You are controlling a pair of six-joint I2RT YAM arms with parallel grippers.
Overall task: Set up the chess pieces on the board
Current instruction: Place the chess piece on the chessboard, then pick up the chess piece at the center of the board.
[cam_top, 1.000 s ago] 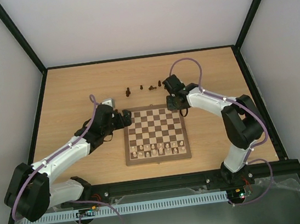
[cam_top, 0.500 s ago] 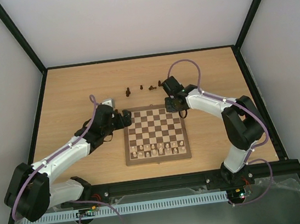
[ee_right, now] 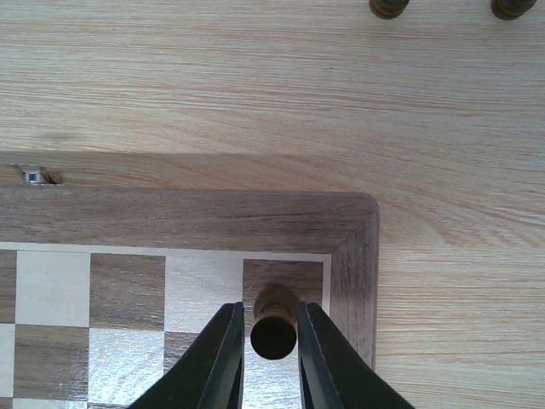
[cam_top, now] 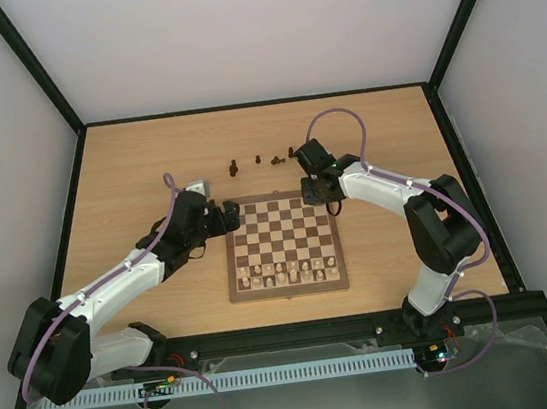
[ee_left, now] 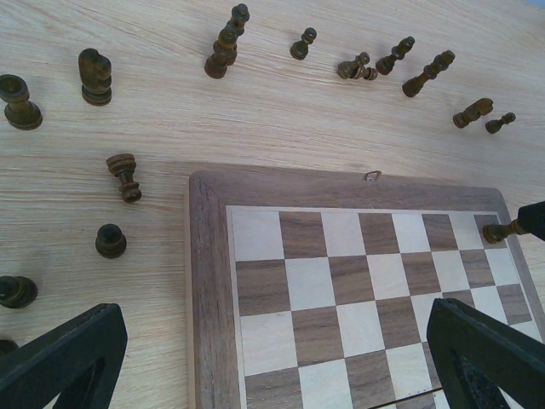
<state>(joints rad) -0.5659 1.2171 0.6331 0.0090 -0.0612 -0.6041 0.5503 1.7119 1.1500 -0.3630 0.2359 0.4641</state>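
While the right gripper (ee_right: 270,313) hangs over the far right corner of the board (ee_right: 196,220), one dark piece (ee_right: 274,334) stands upright between its two fingers (ee_right: 223,362).
- Piece sits on the dark corner square, just inside the frame. The frame's corner lies just beyond the fingertips and to the right finger's side.
- Fingers sit narrowly apart, close on both flanks of the piece. A thin sliver of square shows at the left finger's side. I cannot tell whether the pads press on the piece or merely flank it.
- Small metal clasp (ee_right: 32,176) on the frame edge, well off to the left finger's side.
- Bare tabletop (ee_right: 255,94) beyond the fingertips; the bases of two more dark pieces are cut off at the top edge of the wrist view.

Left gripper (ee_left: 272,358): fingers spread wide and holding nothing.
- The far left corner of the board lies between and just ahead of the fingers.
- Loose dark pieces (ee_left: 125,176) are scattered on the tabletop beyond the fingertips and out past the left finger. Some stand, and some appear to lie tipped over.

Overhead view: pale pieces (cam_top: 293,273) fill the two rows of the board nearest the arm bases, well behind both grippers.
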